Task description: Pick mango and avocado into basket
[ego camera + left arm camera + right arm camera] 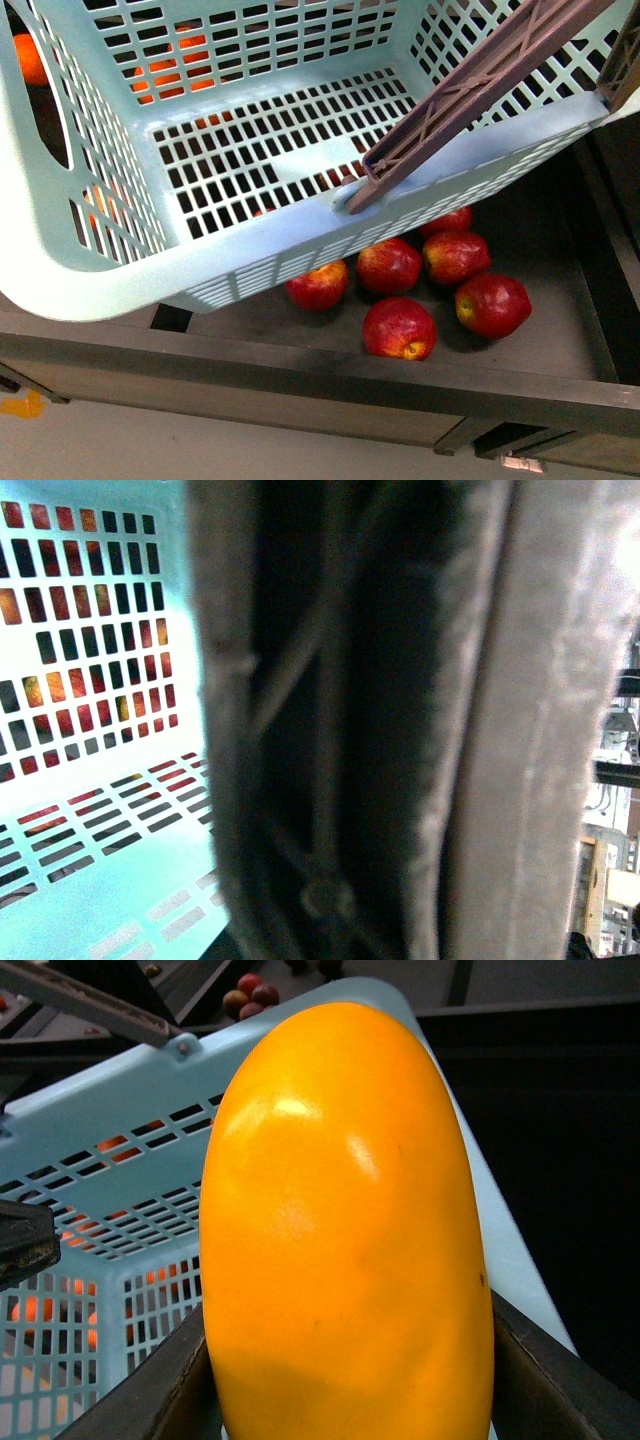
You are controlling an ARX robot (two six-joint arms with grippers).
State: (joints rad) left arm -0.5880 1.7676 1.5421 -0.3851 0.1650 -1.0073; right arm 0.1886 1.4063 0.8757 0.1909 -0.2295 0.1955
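1. Right fingers: closed on the mango, one dark finger on each flank, and the fruit fills the gap between them.
2. Mango's long axis runs lengthwise between the fingers and points out from the wrist toward the basket. Its far end is close to the basket's rim corner.
3. Key relation: the open basket interior lies beyond and to one side of the fruit. The mango looks not yet inside, since the front view shows the basket floor bare. My judgement is that the right arm has to carry it over the rim before letting go.
4. Mango's look: smooth, glossy, even yellow-orange, with a few tiny dark specks and no visible bruises. It is likely slippery, so a firm grip matters.
5. Left fingers: cannot tell their state. The left wrist view is filled by the blurred brown handle, very close (probably gripped, but unconfirmed).
6. Front view: the basket sits tilted, above red apples on the dark surface. Oranges show through the lattice.
7. Avocado: not in view.
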